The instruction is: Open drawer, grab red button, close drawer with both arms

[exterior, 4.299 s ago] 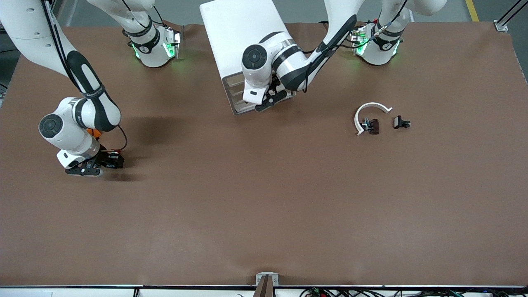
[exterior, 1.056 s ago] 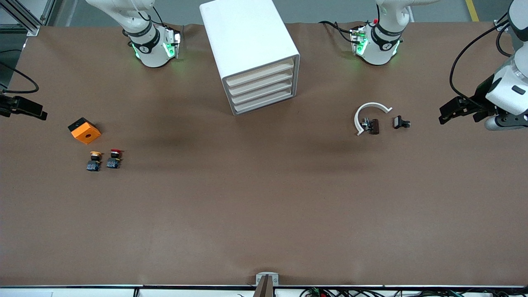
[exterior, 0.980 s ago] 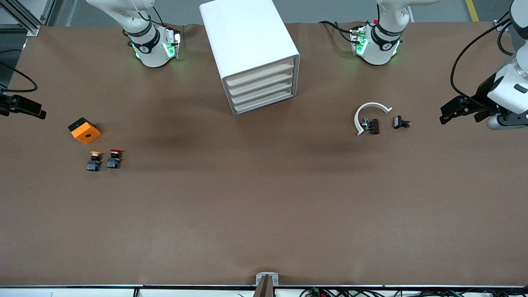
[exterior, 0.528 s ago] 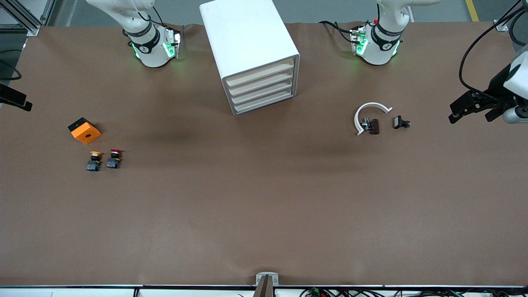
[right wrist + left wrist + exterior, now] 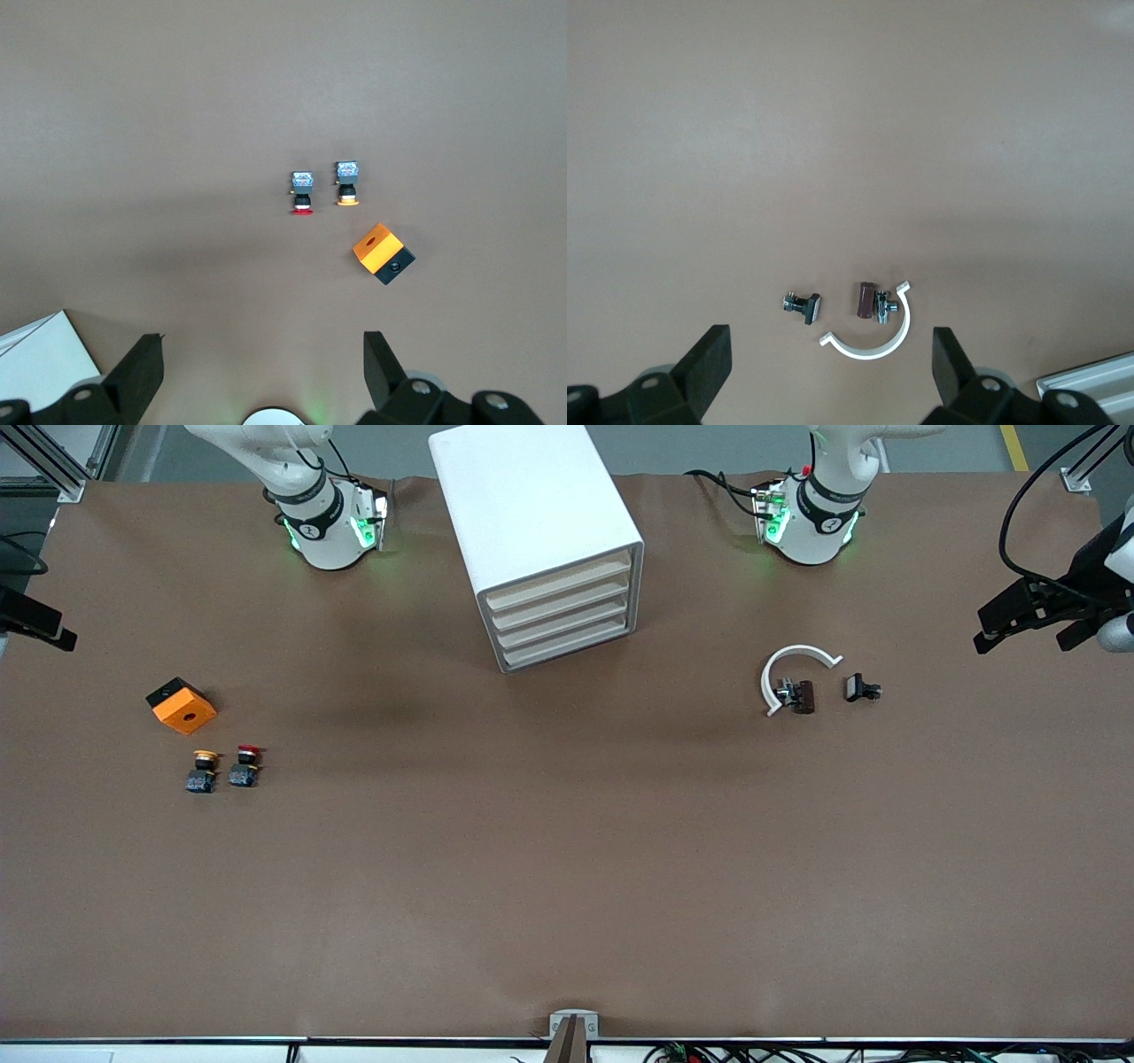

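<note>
Cabinet (image 5: 540,540): you are seeing all four drawers sitting shut, red-capped button (image 5: 245,766) lying out on the table (image 5: 567,868). Left gripper (image 5: 1032,615) and right gripper (image 5: 35,624): hanging over the table ends, jaws wide, holding nothing. Task is looking finished; nothing is calling for a next move.

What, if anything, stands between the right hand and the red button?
Nothing visible does. The red button stands in the open beside the yellow button; the right hand, open, hangs at the table's edge.

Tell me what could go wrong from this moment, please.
1. The red button stands right beside the yellow-capped button; the right gripper, open at the table's edge, may pick the wrong one or knock both.
2. All four drawers of the cabinet are shut and alike; the left gripper, also open at the table's other end, may pull the wrong one.
</note>
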Tool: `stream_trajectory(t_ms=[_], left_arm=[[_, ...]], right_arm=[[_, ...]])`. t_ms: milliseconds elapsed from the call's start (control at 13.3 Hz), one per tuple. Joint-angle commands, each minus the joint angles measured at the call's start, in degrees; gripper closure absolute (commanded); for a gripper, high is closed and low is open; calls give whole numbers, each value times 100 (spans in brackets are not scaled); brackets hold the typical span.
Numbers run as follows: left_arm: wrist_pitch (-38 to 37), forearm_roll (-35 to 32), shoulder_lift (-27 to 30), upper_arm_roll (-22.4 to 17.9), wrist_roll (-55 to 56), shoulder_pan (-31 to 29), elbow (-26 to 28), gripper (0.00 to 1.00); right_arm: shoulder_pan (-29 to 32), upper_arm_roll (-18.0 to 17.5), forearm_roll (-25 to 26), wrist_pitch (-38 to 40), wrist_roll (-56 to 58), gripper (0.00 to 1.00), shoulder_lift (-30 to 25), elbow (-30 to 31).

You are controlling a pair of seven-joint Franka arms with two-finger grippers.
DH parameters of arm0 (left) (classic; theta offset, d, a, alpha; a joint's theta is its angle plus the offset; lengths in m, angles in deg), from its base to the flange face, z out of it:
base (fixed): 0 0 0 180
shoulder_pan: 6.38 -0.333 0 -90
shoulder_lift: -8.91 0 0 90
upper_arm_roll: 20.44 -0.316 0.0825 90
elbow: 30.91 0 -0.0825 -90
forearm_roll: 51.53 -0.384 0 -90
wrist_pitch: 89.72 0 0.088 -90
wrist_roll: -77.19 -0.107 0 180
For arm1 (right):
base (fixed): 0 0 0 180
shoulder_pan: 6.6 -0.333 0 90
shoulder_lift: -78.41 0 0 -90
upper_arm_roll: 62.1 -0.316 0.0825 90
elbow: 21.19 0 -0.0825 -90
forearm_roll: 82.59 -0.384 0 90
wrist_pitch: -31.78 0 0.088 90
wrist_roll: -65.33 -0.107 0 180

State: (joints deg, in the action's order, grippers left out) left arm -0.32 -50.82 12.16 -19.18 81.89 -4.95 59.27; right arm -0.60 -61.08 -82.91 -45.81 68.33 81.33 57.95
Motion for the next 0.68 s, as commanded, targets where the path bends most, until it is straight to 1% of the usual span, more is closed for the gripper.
stream_trajectory(t_ms=[0, 75, 151, 377, 603], left_arm=[[-151, 17, 0, -11, -74, -11, -149, 0], [-160, 17, 0, -20, -74, -20, -141, 0], [-151, 17, -17, -20, -48, -11, -141, 0], [-151, 44, -26, -29, -13, -11, -167, 0], [-160, 35, -35, -20, -74, -2, -158, 0]], right_arm=[[-63, -14, -22, 60, 60, 0, -239, 145], [-64, -5, -21, 69, 60, 0, -379, 319], [-46, 12, -21, -1, 60, 0, -589, 626], [-55, 21, -30, -352, 60, 0, -1126, 1365], [-81, 21, -39, -467, 60, 0, -1303, 1569]])
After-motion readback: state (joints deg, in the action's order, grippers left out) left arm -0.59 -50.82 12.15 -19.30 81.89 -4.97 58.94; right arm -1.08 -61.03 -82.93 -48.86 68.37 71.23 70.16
